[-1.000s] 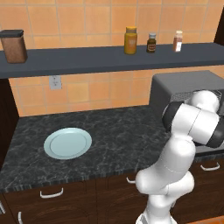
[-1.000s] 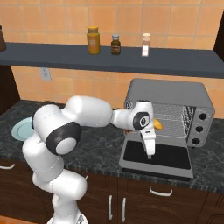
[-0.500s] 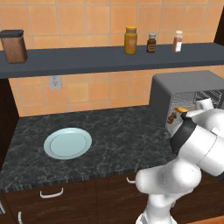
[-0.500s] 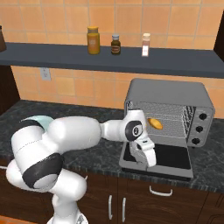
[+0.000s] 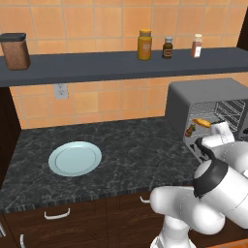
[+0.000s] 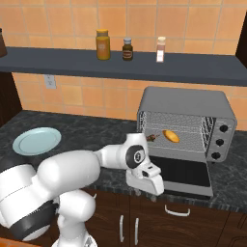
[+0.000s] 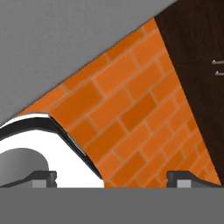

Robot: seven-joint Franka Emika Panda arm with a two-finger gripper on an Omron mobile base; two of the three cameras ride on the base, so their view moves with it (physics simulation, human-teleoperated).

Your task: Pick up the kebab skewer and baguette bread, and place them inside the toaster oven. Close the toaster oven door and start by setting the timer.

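Observation:
The grey toaster oven [image 6: 185, 103] stands at the right of the counter, also seen as the toaster oven [image 5: 203, 97]. Its dark glass door [image 6: 185, 172] lies folded down flat. On the wire rack inside rest the golden baguette bread [image 6: 170, 136] and, to its left, the dark kebab skewer [image 6: 152, 138]; both show again as the baguette bread [image 5: 201, 122] and the kebab skewer [image 5: 190, 130]. My gripper [image 6: 144, 191] hangs in front of the counter edge, left of the door, pointing down. In the hand view my gripper [image 7: 113, 178] is open and empty over brick floor.
A pale blue plate [image 5: 75, 158] lies bare on the dark counter at the left. Three round knobs [image 6: 223, 142] run down the oven's right side. A shelf [image 6: 120, 60] above carries jars and bottles. Dark cabinet fronts [image 6: 144, 222] stand below the counter.
The hand has dropped from in front of the oven opening to below the counter's front edge, still open. Baguette and skewer stay on the rack. The base has not moved.

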